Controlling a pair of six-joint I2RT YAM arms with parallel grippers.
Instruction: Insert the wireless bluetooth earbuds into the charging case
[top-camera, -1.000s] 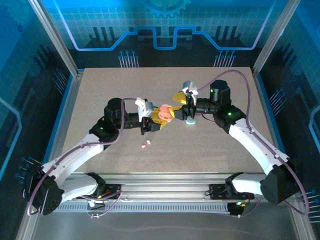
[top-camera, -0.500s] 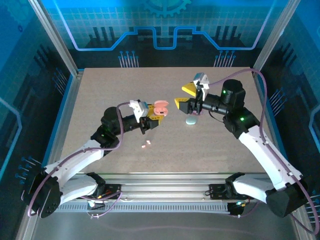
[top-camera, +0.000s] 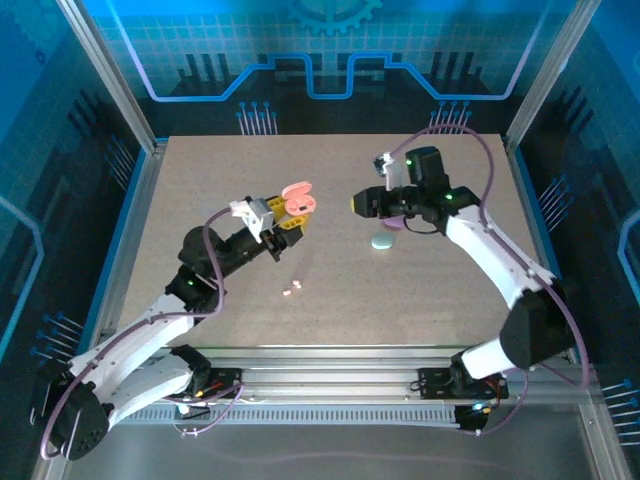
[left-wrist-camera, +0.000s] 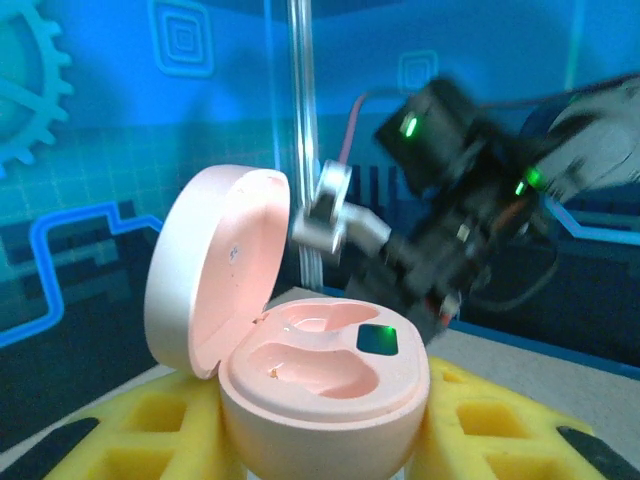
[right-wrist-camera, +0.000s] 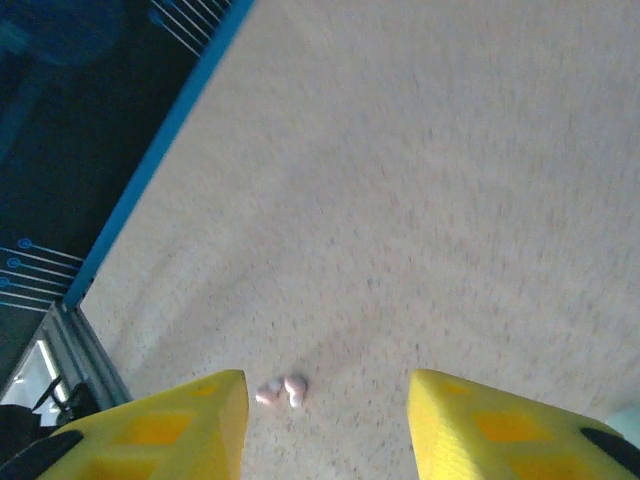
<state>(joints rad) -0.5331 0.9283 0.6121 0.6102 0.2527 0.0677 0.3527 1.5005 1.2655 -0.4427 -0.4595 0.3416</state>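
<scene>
Left fingers (top-camera: 284, 222) pinching the open pink charging case (left-wrist-camera: 320, 380), holding it off the table (top-camera: 200, 180). Right fingers (top-camera: 362, 203) hovering spread, empty. Pink earbuds (top-camera: 291, 290) lying on the table.

Left hand (top-camera: 288, 218) aloft, clamped tight; right hand (top-camera: 362, 203) aloft, fingers apart.

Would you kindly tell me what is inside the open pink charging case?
Two empty moulded wells and a small dark greenish square show inside the pink charging case. Its base is hidden between the left claw's yellow fingers.
</scene>
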